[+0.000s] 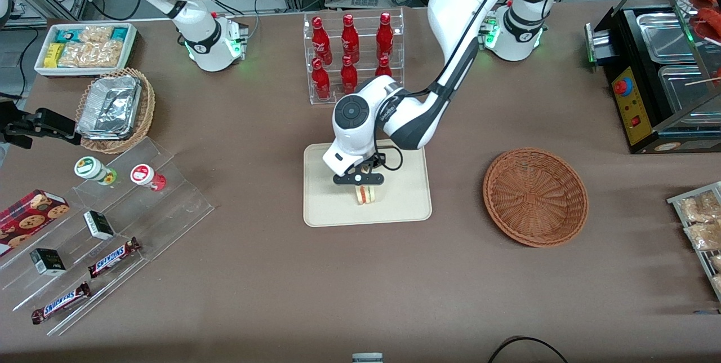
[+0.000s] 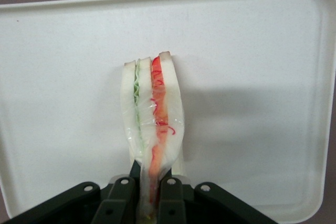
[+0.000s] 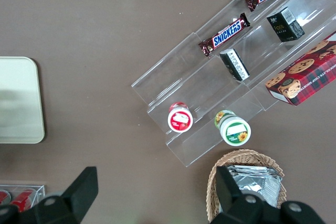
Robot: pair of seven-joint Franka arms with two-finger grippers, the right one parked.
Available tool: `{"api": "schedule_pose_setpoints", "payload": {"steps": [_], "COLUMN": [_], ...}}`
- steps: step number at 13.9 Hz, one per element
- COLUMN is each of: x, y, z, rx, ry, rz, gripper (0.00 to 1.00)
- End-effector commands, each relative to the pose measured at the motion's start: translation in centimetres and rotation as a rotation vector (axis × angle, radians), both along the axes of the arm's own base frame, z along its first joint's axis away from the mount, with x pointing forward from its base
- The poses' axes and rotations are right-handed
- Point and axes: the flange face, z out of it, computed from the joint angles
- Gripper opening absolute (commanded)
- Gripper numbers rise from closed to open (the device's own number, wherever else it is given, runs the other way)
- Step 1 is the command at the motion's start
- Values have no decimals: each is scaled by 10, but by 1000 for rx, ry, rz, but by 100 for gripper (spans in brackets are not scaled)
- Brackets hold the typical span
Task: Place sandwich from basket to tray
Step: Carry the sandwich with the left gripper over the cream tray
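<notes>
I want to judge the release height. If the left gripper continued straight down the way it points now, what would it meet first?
Most likely the tray. The gripper hangs over it, jaws shut on the sandwich, so the sandwich's lower edge would meet the tray floor first. The remaining gap cannot be told.

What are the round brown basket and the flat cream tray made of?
The round reddish-brown basket looks like woven wicker: ribs fan out from its middle. The flat cream rectangular tray seems smooth matte plastic with a moulded rim. The gripper holds the triangular white-bread sandwich over it.
</notes>
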Motion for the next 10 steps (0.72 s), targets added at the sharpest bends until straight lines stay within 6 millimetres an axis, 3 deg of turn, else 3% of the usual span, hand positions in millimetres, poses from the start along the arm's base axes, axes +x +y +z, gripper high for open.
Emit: {"api": "schedule_pose_setpoints", "payload": {"steps": [1,2,4,5,7,10], "x": [2,2,2,2,5,19], "y": [-8,-8,-8,-8,-5,15], "z": [3,1,-2,0,8,56], "rx": [-8,-6,-4,-4,-2,-1], "ry": [-38,-36,-34,-34,-33,-22], "rz": [3,3,-4,-9,5,44], "gripper": [0,6,74,93,99,99]}}
